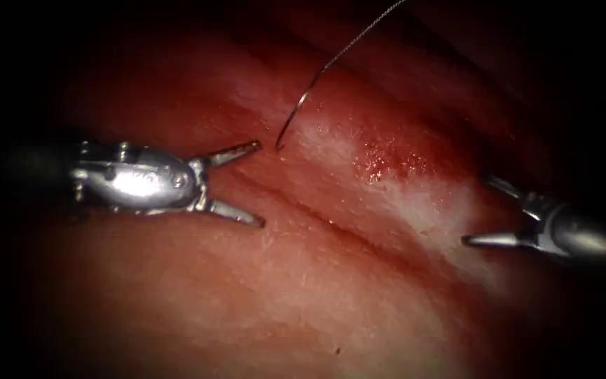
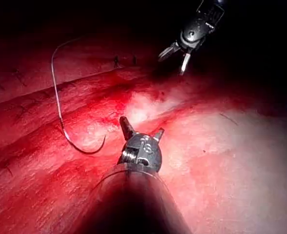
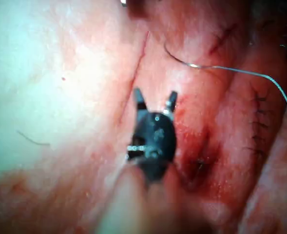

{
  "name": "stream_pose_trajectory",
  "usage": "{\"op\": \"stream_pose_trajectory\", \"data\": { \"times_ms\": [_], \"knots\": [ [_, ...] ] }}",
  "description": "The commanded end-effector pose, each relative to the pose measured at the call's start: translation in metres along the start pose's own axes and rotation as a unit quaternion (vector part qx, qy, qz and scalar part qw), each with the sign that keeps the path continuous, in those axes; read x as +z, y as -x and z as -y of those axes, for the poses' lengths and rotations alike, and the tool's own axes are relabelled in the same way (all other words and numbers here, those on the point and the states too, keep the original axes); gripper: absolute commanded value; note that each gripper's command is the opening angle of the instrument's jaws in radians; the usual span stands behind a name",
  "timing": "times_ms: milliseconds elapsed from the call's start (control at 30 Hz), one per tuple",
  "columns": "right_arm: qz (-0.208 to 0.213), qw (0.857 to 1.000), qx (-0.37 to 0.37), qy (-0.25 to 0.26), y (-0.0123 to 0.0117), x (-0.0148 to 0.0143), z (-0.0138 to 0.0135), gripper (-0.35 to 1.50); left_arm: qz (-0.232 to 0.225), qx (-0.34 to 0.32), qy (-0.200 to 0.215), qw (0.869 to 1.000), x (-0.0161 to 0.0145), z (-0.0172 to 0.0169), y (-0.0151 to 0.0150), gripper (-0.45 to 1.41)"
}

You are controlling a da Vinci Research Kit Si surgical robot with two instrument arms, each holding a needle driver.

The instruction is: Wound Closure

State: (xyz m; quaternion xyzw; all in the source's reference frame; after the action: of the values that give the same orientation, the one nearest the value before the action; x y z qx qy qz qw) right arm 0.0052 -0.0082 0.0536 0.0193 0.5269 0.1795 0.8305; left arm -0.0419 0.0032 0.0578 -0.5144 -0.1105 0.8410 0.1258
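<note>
The curved needle (image 1: 290,119) lies free on the tissue (image 1: 303,281), its tip at the upper end of the cut (image 1: 331,224), thread (image 1: 359,36) trailing up and away. My left tool (image 1: 259,184) gapes wide beside that tip, holding nothing. My right tool (image 1: 478,210), well right of the cut, is open and empty too.

The left tool (image 1: 243,184) is shiny silver metal. It has two thin, pointed jaws joined to a smooth, rounded wrist piece with a small round screw. Behind that sits a ribbed metal part, then a long dark shaft. The right tool (image 1: 485,210) looks the same: slim silver jaws on a shiny rounded body, with small bright pins showing on its dark wrist.
</note>
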Motion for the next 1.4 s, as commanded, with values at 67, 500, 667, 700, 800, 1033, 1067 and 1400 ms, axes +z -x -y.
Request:
{"op": "stream_pose_trajectory", "data": {
  "times_ms": [67,500,667,700,800,1033,1067,1400],
  "knots": [
    [-0.001,1.0,0.0,-0.001,0.0004,0.0006,0.0006,0.85,-0.004,0.004,0.006,1.0,0.0013,0.0003,0.0007,0.82],
    [-0.001,1.0,0.001,-0.002,0.0003,0.0005,0.0006,0.87,0.011,0.006,0.022,1.0,0.0032,0.0047,0.0045,0.7],
    [-0.001,1.0,0.001,-0.002,0.0003,0.0005,0.0009,0.87,0.011,0.007,0.023,1.0,0.004,0.006,0.0062,0.7],
    [-0.001,1.0,0.001,-0.002,0.0003,0.0005,0.0009,0.87,0.011,0.008,0.027,1.0,0.0042,0.0061,0.0065,0.7],
    [-0.001,1.0,0.0,-0.002,0.0003,0.0005,0.001,0.87,0.012,0.011,0.036,0.999,0.005,0.0063,0.0072,0.7],
    [-0.001,1.0,0.0,-0.001,0.0004,0.0005,0.001,0.87,0.036,0.019,0.057,0.998,0.0065,0.0063,0.0084,0.7],
    [-0.001,1.0,0.0,-0.001,0.0004,0.0005,0.001,0.87,0.038,0.019,0.058,0.997,0.0066,0.0064,0.0084,0.7],
    [-0.001,1.0,-0.001,-0.001,0.0005,0.0005,0.0011,0.87,0.067,0.014,0.066,0.995,0.0071,0.0077,0.0086,0.58]
  ]
}}
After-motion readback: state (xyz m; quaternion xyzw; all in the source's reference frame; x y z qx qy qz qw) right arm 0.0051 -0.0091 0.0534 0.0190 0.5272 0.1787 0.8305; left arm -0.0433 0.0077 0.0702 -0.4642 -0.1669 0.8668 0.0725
